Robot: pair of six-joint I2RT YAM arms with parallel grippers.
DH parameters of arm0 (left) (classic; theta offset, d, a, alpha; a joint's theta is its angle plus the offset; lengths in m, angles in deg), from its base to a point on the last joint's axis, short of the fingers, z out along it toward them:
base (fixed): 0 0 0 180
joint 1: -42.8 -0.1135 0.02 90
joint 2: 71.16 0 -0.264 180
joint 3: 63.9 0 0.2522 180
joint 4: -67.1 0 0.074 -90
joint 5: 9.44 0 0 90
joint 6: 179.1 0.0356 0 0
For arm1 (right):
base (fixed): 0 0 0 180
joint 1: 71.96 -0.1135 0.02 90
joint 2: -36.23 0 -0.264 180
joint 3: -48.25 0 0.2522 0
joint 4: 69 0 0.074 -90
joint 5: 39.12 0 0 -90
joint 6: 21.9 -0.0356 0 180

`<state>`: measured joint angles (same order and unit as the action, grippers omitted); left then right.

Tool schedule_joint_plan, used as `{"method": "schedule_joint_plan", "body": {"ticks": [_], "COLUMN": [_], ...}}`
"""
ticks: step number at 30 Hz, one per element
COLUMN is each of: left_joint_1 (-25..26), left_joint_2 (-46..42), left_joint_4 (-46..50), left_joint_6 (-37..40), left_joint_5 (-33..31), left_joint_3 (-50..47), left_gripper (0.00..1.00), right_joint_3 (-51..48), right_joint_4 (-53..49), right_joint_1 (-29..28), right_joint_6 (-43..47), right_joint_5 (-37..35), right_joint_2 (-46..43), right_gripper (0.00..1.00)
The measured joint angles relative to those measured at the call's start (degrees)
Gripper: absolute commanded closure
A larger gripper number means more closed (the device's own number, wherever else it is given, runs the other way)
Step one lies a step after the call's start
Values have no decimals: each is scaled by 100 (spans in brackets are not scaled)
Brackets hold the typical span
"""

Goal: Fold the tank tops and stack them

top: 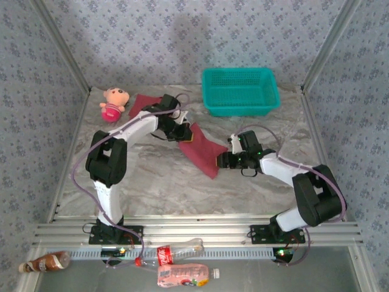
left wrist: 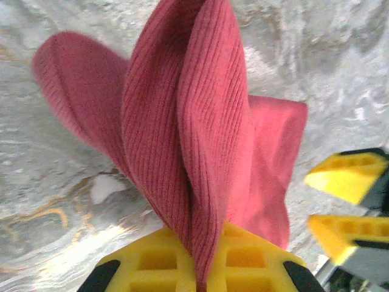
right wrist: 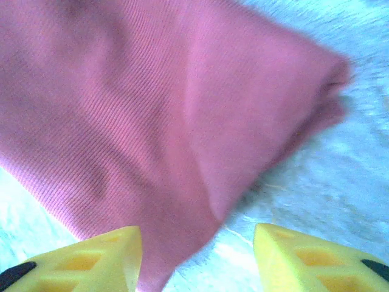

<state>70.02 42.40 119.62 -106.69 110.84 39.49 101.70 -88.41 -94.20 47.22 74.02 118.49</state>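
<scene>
At the centre of the top view, you are mid-fold on one tank top [top: 203, 152]: your left gripper [top: 181, 132] is clenched on a bunched pleat at its upper-left end, while your right gripper [top: 223, 159] sits released at the lower-right edge, jaws spread over the fabric. Next, the left gripper likely needs to carry the tank top alone toward the back-left while the right gripper stays empty.

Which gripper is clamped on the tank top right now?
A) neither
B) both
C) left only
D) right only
C: the left gripper has its fingers shut on a bunched fold of the tank top, while the right gripper has its fingers standing apart at the cloth's edge.
</scene>
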Motion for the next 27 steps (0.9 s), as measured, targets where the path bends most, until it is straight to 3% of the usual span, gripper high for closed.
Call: {"method": "schedule_joint_plan", "body": {"ticks": [7, 14, 27], "left_joint_1": [-352, -754, -833], "left_joint_2": [402, 590, 1784], "left_joint_4": [754, 809, 1609], "left_joint_6": [649, 970, 1700], "left_joint_5": [-599, -979, -1860], "left_joint_3": [883, 1950, 4666], "left_gripper": [100, 100, 100], "right_joint_3": [-48, -81, -20], "right_joint_4": [70, 267, 479], "right_joint_1": [175, 175, 175], "right_joint_6": [-339, -531, -592], "right_joint_5": [0, -2, 2], "right_joint_2": [-297, -199, -42], "right_gripper": [41, 39, 39]}}
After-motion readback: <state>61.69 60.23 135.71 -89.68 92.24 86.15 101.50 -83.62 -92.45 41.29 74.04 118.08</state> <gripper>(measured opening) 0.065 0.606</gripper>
